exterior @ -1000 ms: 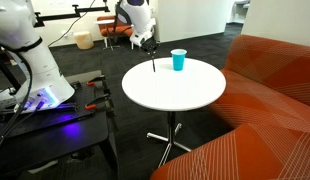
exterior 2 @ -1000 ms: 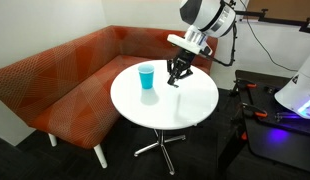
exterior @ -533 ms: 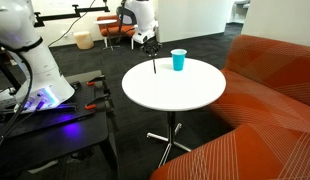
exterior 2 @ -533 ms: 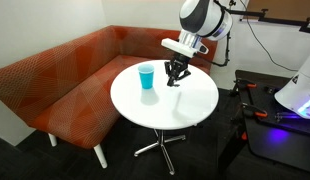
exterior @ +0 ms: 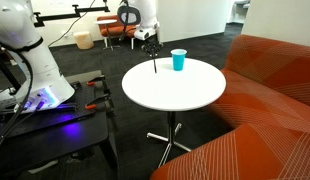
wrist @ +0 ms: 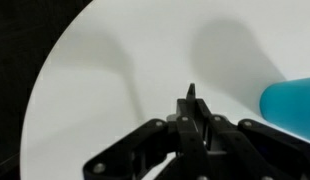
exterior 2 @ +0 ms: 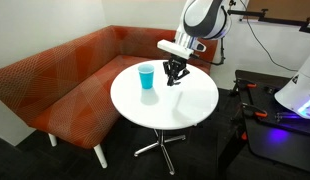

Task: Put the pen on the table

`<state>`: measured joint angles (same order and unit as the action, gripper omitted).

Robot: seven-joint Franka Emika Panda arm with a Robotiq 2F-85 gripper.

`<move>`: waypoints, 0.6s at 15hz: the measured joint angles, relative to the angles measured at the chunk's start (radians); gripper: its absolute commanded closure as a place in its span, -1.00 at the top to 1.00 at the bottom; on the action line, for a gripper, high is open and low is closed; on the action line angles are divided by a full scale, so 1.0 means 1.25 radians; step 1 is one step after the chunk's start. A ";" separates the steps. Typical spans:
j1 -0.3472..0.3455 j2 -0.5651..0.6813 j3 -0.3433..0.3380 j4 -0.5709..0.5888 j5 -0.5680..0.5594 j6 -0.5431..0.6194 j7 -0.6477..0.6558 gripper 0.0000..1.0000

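The round white table (exterior: 175, 95) stands in the middle in both exterior views (exterior 2: 165, 105) and fills the wrist view (wrist: 95, 80). My gripper (exterior: 152, 47) hangs over the table's far edge, shut on the thin dark pen (exterior: 154, 64), which points down at the tabletop. In an exterior view the gripper (exterior 2: 174, 76) is just to the right of the cyan cup (exterior 2: 146, 76). In the wrist view the shut fingers (wrist: 192, 108) show the pen's tip (wrist: 191, 91) sticking out above them. I cannot tell if the pen touches the table.
The cyan cup (exterior: 178, 60) stands upright near the table's edge and shows at the right of the wrist view (wrist: 293, 100). An orange sofa (exterior 2: 65, 75) wraps round the table (exterior: 270, 100). A dark bench with the robot base (exterior: 40, 95) stands beside it (exterior 2: 290, 110).
The gripper with the pen has shifted slightly downward and toward the cup. The cup has not moved.
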<state>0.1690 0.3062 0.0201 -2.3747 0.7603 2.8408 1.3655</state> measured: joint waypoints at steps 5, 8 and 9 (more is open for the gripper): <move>-0.001 0.003 -0.005 0.002 -0.093 -0.005 0.092 0.01; -0.003 0.003 -0.005 0.004 -0.119 -0.009 0.121 0.46; -0.003 0.003 -0.005 0.005 -0.126 -0.011 0.129 0.63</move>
<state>0.1650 0.3106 0.0133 -2.3684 0.6025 2.8266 1.5266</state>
